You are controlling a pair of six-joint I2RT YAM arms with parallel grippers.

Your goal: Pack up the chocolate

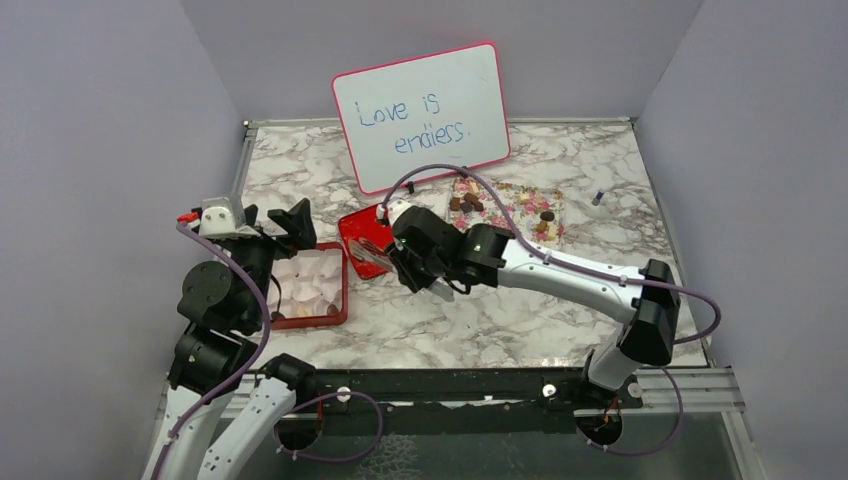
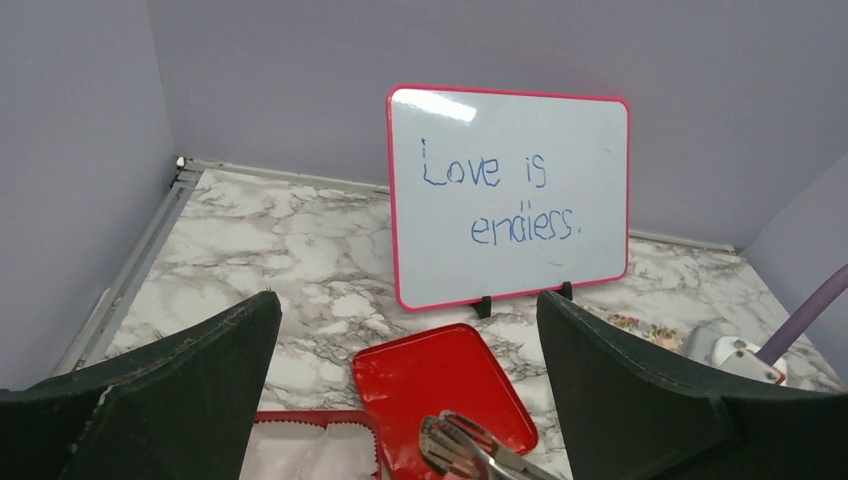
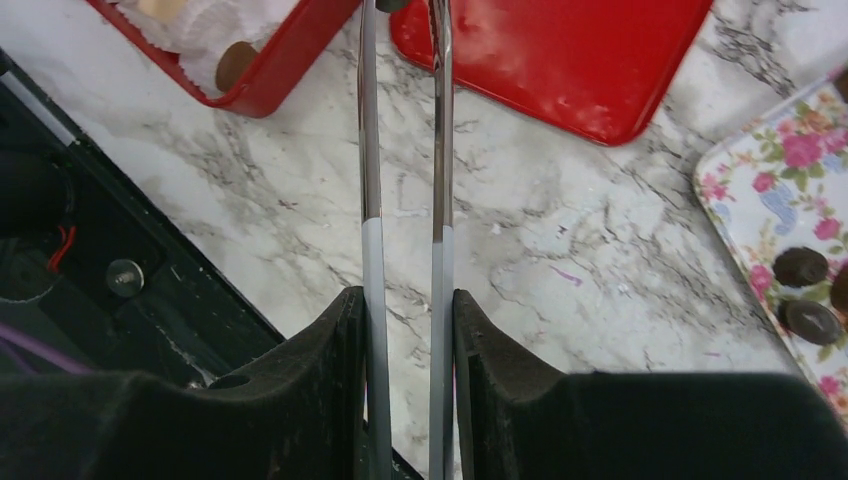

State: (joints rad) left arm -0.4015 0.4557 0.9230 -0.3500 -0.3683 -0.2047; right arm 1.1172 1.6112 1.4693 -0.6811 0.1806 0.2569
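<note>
Right wrist view: metal tongs (image 3: 367, 150) are clamped between the fingers of the right gripper (image 3: 405, 300), their arms pressed near-parallel and reaching toward the edge of the red lid (image 3: 560, 60). Most of the chocolate (image 3: 800, 266) is seen on the floral tray (image 3: 760, 190) at right. One brown piece (image 3: 237, 65) is seated in a white paper cup inside the red box (image 3: 290, 70). Wide apart and empty, the left gripper (image 2: 407, 300) is held above that box. A whiteboard (image 2: 510, 195) is propped behind.
</note>
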